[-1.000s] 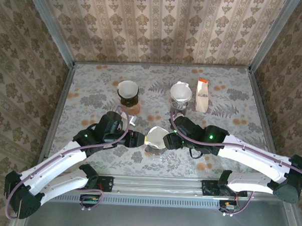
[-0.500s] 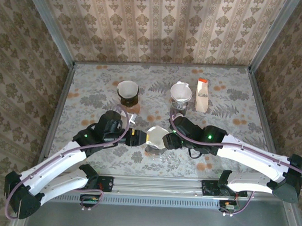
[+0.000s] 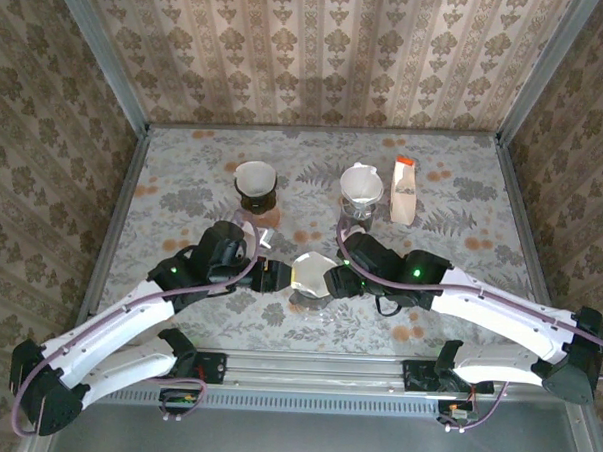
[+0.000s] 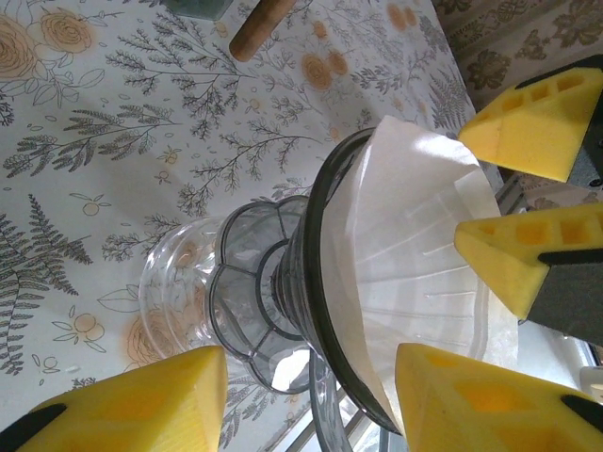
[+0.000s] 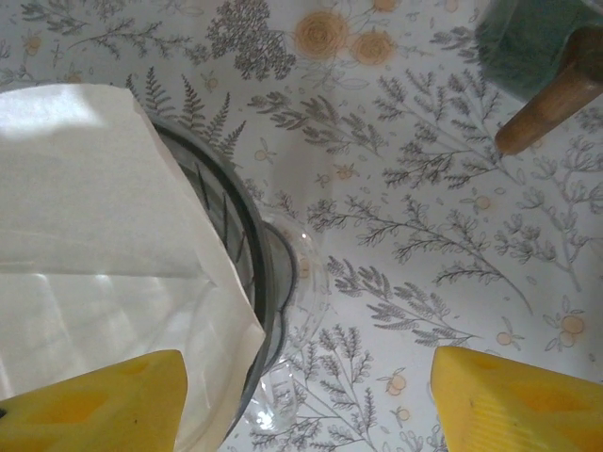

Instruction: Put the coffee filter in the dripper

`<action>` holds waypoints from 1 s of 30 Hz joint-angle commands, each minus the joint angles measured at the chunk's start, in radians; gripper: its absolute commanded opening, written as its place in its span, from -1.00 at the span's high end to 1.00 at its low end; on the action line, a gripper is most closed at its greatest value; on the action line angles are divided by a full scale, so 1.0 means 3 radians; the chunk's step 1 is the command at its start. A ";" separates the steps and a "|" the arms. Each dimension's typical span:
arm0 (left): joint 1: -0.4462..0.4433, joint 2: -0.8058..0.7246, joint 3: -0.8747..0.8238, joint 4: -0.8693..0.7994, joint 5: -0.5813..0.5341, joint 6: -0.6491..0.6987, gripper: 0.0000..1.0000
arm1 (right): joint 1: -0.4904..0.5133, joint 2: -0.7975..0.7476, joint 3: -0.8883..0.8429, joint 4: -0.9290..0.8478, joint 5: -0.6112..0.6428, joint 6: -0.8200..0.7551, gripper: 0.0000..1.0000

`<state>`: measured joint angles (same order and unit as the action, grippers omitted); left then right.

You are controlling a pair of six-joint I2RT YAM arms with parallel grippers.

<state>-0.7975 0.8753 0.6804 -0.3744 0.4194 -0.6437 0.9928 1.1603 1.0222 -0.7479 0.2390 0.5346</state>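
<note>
The coffee filter sat inside the dripper, paper overhanging its rim and seemingly needing settling, while the left tool and right tool flanked it, spread and holding nothing.

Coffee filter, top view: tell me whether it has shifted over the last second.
No. The coffee filter lies at the same spot just below the orange flower print on the tablecloth as it did a second ago.
</note>
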 commanded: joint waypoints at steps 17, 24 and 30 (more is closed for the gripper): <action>0.0030 -0.0119 -0.0028 -0.0041 0.0003 -0.0002 -0.04 | 0.0345 0.0419 0.0630 -0.0230 0.0581 -0.0519 -0.44; 0.0041 -0.0125 -0.0053 -0.0046 0.0007 -0.0001 -0.04 | 0.0572 0.0520 0.0723 -0.0319 0.0757 -0.0628 -0.47; 0.0048 -0.0126 -0.0069 -0.0032 0.0013 -0.0018 -0.07 | 0.0711 0.0625 0.0759 -0.0344 0.0758 -0.0667 -0.47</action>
<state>-0.7895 0.8551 0.6739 -0.3744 0.4198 -0.6437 1.1896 1.3262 1.2243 -0.8131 0.4309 0.3599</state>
